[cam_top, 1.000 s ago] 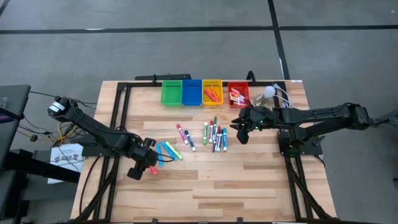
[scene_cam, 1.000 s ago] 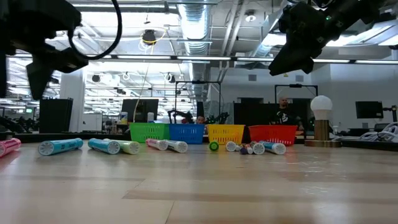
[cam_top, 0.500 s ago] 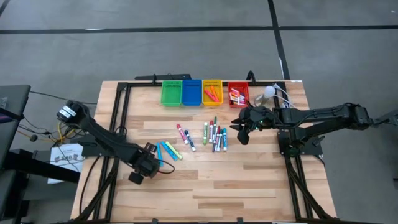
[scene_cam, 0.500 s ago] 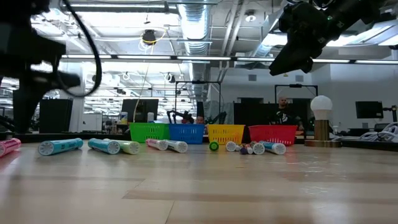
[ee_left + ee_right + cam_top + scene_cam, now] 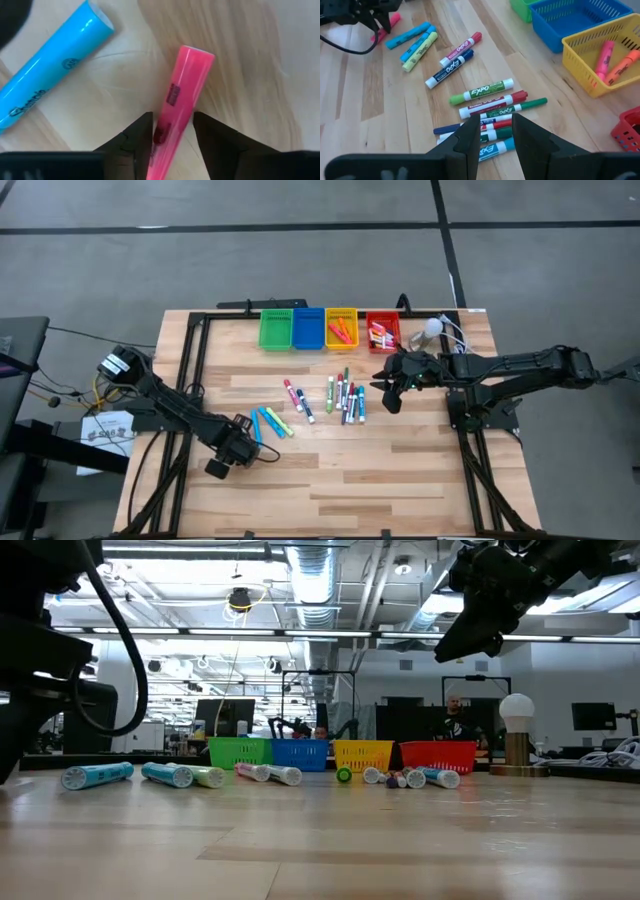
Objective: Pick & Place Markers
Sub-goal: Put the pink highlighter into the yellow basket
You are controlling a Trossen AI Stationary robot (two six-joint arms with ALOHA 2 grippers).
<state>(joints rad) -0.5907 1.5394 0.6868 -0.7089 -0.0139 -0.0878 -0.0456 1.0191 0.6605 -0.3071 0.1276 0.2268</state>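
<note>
Left wrist view, left gripper (image 5: 172, 131) jaws astride glossy pink marker (image 5: 176, 110) on wood grain, right gripper (image 5: 496, 131) jaws apart, empty.

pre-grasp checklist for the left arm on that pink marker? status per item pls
1. Pink highlighter between the left gripper fingers: ok, one finger on each side in the left wrist view.
2. Fingers closed on it: not ok, a sliver of gap shows on each side.
3. Neighbours clear: ok, the cyan Sharpie highlighter lies apart from it.
4. Highlighter flat on the table: ok.
5. Right gripper out of the way: ok, it hovers above the cluster of Expo markers, far across the table, holding nothing.
6. Yellow bin has room: ok, only a few orange and pink highlighters inside.
</note>
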